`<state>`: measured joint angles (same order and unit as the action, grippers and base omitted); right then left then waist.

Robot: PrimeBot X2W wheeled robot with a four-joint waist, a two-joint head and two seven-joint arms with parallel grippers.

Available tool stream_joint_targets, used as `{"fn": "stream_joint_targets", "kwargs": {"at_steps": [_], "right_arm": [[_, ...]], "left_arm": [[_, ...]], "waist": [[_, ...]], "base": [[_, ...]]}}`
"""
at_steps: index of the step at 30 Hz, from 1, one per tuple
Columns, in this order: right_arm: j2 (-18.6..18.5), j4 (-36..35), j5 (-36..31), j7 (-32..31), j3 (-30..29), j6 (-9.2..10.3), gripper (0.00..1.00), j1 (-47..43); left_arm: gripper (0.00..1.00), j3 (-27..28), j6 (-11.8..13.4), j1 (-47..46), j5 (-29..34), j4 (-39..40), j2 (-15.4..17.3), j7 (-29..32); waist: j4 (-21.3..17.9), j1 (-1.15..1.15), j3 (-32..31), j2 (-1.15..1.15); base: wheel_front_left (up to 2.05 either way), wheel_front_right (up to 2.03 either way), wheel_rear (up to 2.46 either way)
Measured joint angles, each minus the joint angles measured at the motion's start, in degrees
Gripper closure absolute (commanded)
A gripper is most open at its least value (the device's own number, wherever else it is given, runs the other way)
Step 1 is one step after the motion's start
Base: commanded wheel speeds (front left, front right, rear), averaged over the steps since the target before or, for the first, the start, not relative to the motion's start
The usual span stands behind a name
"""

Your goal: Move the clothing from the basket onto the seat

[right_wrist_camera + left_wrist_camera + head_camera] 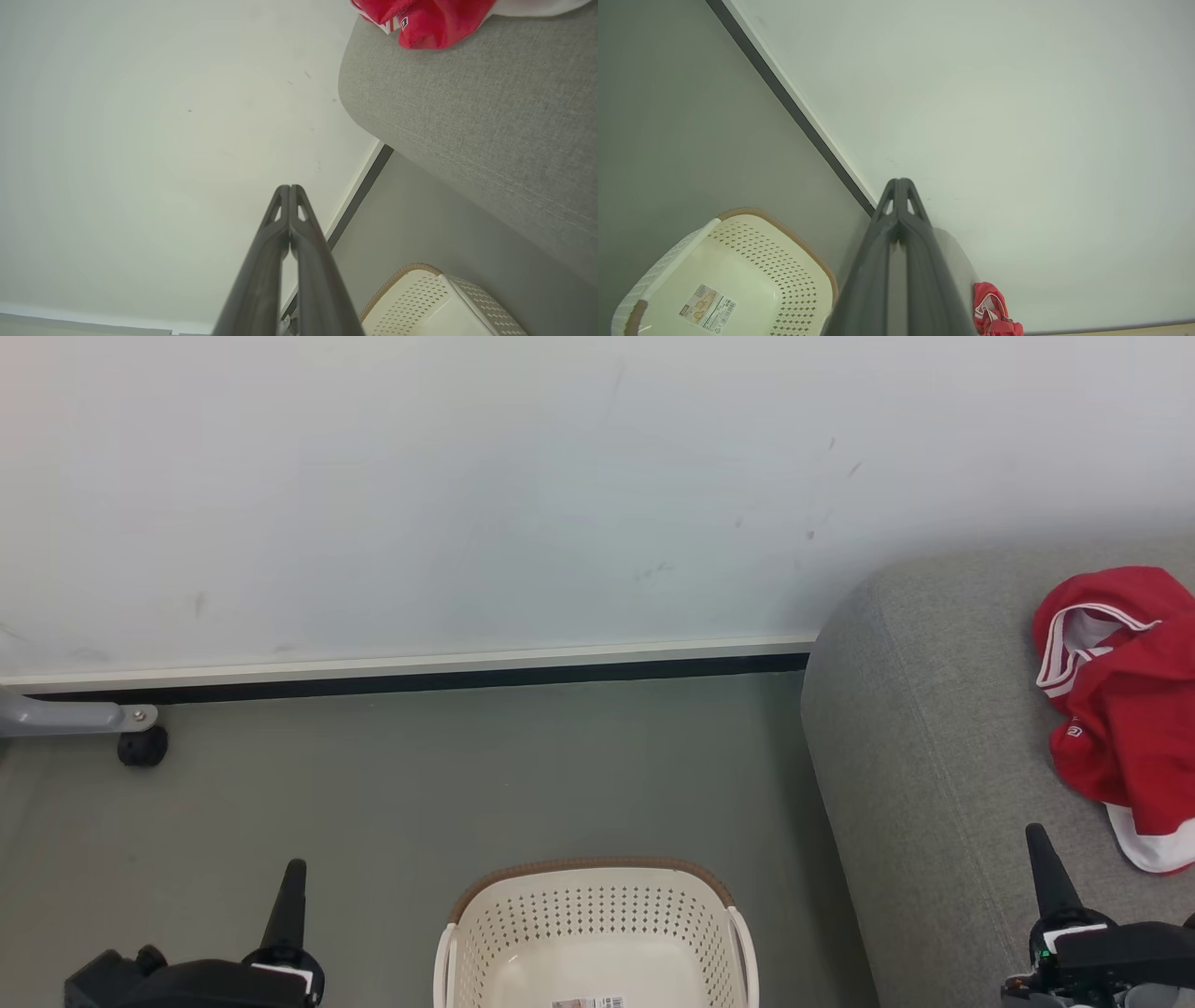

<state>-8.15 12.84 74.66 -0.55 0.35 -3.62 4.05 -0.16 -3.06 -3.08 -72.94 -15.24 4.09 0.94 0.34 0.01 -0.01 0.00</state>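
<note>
You have the seat (934, 737) at the right of the head view, a big grey block with its end against the wall. The basket (597, 905) stands on the floor just to its left, with a narrow strip of floor between them.

The red clothing (1134, 709) lies in a crumpled heap on top of the seat, white trim showing, and none of it hangs over the side. The right edge of the head view cuts the heap off, so you cannot tell from here whether it is one garment or two.

Both pairs of jaws are closed on nothing. The left fingers (291, 887) are pressed together over the floor to the left of the basket. The right fingers (1044, 854) are pressed together over the seat, near the heap's white hem but clear of it.

In the left wrist view the basket's bottom is bare apart from a printed label (707, 305). No red shows in the part you can see, though its near end is out of frame.

By my reading the move has not begun yet. It is still left to check the basket's hidden end and count the garments on the seat.
</note>
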Motion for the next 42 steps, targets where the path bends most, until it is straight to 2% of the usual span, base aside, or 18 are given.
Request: {"fn": "stream_joint_targets", "kwargs": {"at_steps": [31,42], "right_arm": [[5.5,3.1,16.8,-5.9,-7.8,-2.96,1.0,0.6],[5.6,3.1,16.8,-5.9,-7.9,-2.96,1.0,1.1]], "left_arm": [[1.0,5.4,-3.6,-1.2,-18.6,-0.6,-1.6,5.5],[1.0,5.4,-3.6,-1.3,-18.8,-0.7,-1.6,5.5]], "waist": [[-0.3,-0.01,0.1,0.0],[-0.3,-0.01,0.1,0.0]], "base": [[0.0,0.0,0.0],[0.0,0.0,0.0]]}}
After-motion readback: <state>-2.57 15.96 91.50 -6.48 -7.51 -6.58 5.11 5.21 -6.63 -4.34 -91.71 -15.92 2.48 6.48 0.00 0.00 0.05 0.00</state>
